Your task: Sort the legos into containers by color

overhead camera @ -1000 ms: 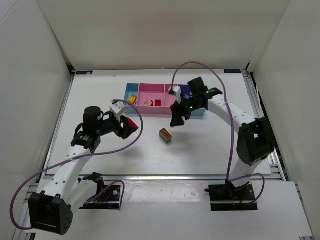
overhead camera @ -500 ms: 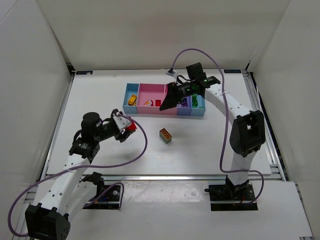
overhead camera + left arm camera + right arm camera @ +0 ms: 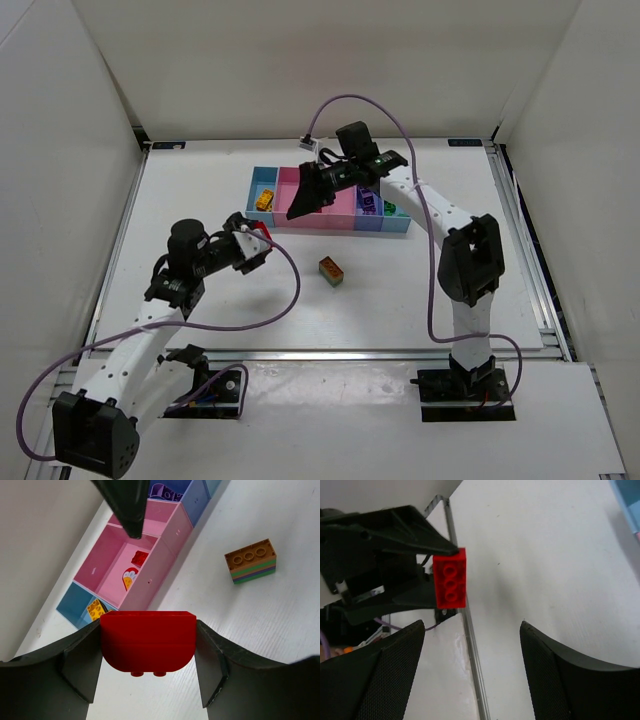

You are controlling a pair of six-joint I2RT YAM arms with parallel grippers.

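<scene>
Red lego (image 3: 148, 645) is clamped in your left gripper (image 3: 148, 630); right gripper (image 3: 470, 675) stands apart, empty. Next: hand it to the right gripper and release.

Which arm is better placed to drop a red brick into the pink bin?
Right. The left tool grips a red brick and faces the wide pink bin, but the right tool hangs open and empty over the bins, ready to take it.
</scene>
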